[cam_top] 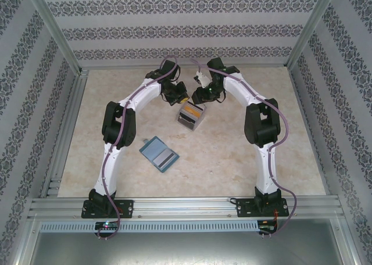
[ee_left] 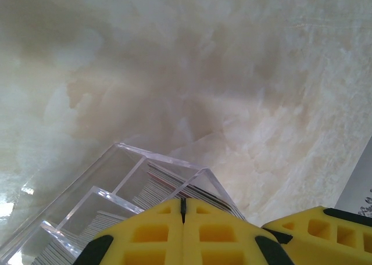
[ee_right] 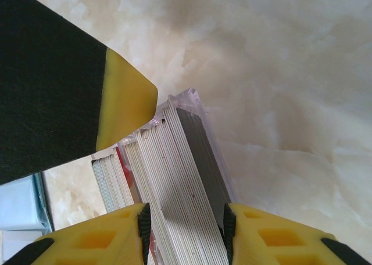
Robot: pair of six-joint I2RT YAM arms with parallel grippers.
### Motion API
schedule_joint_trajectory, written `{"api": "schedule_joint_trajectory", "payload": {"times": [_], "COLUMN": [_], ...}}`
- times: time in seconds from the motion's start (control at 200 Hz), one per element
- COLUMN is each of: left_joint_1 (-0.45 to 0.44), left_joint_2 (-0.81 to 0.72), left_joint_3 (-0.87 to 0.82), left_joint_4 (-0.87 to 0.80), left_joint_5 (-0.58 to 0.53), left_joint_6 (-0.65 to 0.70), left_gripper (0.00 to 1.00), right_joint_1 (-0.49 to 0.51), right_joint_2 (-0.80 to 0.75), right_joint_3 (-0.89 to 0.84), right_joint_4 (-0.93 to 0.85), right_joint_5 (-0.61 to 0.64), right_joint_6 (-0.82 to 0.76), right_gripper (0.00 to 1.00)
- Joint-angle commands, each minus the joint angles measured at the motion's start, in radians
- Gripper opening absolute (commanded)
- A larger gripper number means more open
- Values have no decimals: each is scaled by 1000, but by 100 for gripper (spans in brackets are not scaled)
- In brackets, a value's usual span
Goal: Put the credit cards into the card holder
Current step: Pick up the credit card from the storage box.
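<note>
1 shut, empty left gripper [ee_left: 183,210] over box [ee_left: 157,157] rim; right gripper [ee_right: 186,217] closing round credit cards [ee_right: 174,160].

No text, label, brand or number legible. Fine print on the credit cards [ee_left: 158,188] inside the clear box [ee_left: 136,157] is too blurred to read.

A: Room round the clear box [cam_top: 192,115]?
B: Tight. Both arms arch in over its far side. Left gripper [ee_left: 183,207], fingers together, hangs right above it. Right gripper [ee_right: 186,212] sits astride the credit cards [ee_right: 186,160] inside. No gap btwn the two for a third thing.
A: Elsewhere?
B: Card holder [cam_top: 159,153] lies open & flat near-centre, well apart from box. Table [cam_top: 232,160] otherwise bare btwn box & near edge, also outside each arm to the side walls [cam_top: 337,131].
</note>
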Motion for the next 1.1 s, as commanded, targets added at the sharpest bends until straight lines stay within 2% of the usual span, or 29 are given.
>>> {"api": "schedule_joint_trajectory", "payload": {"times": [0.0, 0.54, 0.769, 1.094], "left_joint_1": [-8, -9, -9, -9], "left_joint_2": [-49, -56, -61, -58], "left_joint_3": [-7, -5, 2, 5], "left_joint_4": [-18, -13, -13, -8], "left_joint_5": [10, 12, 10, 13], "left_joint_6": [12, 8, 4, 0], "left_gripper": [0, 0, 0, 0], "right_joint_1": [11, -1, 0, 25], "right_joint_2": [-26, -65, -48, -59], "right_joint_3": [8, -23, -15, -19], "right_joint_4": [-5, 22, 3, -6], "right_joint_5": [-24, -48, 7, 155], "right_joint_6": [-13, 2, -13, -50], "right_gripper": [40, 35, 23, 3]}}
